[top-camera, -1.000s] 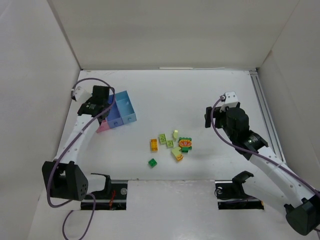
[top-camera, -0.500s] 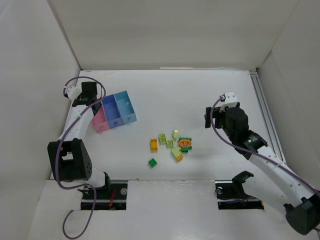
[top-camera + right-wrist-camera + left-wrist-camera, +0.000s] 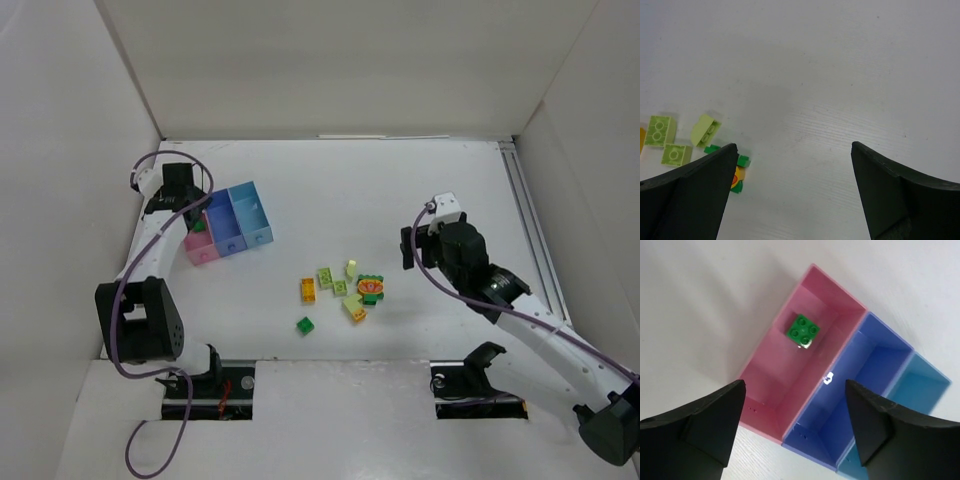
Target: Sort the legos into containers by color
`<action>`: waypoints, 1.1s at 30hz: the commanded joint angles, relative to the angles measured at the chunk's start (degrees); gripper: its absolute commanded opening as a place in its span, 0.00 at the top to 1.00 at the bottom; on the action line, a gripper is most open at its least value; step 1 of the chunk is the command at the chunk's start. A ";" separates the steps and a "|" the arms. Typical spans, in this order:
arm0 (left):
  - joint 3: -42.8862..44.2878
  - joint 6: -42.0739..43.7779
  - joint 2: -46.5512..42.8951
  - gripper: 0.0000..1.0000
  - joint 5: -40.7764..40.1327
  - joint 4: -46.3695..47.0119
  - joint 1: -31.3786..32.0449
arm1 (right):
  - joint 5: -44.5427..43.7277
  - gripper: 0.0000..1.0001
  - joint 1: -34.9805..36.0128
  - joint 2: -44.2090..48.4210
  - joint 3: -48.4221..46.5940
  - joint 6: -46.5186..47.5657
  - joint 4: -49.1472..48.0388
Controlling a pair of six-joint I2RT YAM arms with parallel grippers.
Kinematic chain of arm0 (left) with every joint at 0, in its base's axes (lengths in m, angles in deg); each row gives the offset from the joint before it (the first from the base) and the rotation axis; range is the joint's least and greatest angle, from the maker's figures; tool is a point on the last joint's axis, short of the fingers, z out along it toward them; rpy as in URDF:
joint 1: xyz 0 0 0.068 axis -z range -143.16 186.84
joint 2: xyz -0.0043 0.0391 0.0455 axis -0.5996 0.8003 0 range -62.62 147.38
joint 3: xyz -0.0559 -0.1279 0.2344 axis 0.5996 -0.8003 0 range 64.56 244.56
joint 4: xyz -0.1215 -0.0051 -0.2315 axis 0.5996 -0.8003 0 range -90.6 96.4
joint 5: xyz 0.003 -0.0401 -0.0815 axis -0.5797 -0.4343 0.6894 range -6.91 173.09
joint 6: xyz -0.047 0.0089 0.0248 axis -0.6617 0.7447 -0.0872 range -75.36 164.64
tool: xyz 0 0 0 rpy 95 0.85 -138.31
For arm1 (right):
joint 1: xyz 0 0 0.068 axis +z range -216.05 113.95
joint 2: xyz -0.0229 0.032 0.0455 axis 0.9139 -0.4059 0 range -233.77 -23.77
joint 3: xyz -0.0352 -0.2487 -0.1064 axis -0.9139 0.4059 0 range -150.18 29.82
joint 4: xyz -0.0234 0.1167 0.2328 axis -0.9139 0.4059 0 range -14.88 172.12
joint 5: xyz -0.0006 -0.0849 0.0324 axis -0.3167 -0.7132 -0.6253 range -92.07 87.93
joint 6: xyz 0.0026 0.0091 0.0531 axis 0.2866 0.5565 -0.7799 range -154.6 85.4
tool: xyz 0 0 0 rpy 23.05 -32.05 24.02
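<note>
- We found the left gripper (image 3: 795, 390) hanging over the containers (image 3: 228, 225) at the far left of the table (image 3: 420, 180). Its two black fingers (image 3: 705, 420) were spread wide, with nothing between them.
- Below it, in the left wrist view, a dark green brick (image 3: 803, 330) sat studs-up inside the pink box (image 3: 765, 365), apart from both fingers. We could not tell whether it lay flat on the floor of the box.
- The pink box was the end one of the joined row. Next to it came the darker blue box (image 3: 867, 365), and after that the light blue box (image 3: 922, 390).
- The right gripper (image 3: 792, 150) was also open, its fingers wide apart and holding nothing. It hung above bare table just to the right of the loose legos (image 3: 340, 290).
- Those legos lay in a cluster near the middle of the table, well apart from the containers.
- In the cluster we saw an orange brick (image 3: 308, 290), two light green bricks (image 3: 325, 277), a pale yellow brick (image 3: 351, 268), the green-orange-red stack (image 3: 371, 288) and a yellow piece (image 3: 354, 308).
- A second dark green brick (image 3: 305, 325) lay a little apart from the cluster, on the side nearer the arms' bases.
- In the right wrist view, the stack was partly hidden behind one finger at the lower left.
</note>
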 commanded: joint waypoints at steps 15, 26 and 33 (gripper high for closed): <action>-15.88 -9.44 -18.81 0.00 2.41 -5.18 46.50 | -1.18 0.02 3.16 -10.53 -4.80 -8.40 2.28; -18.61 -21.31 -5.47 0.03 3.90 -12.48 71.47 | -6.37 0.03 3.16 -14.66 -7.08 -10.35 5.53; -19.14 -24.03 0.08 0.17 4.51 -13.71 72.10 | -5.14 0.03 3.16 -13.52 -6.03 -10.35 5.44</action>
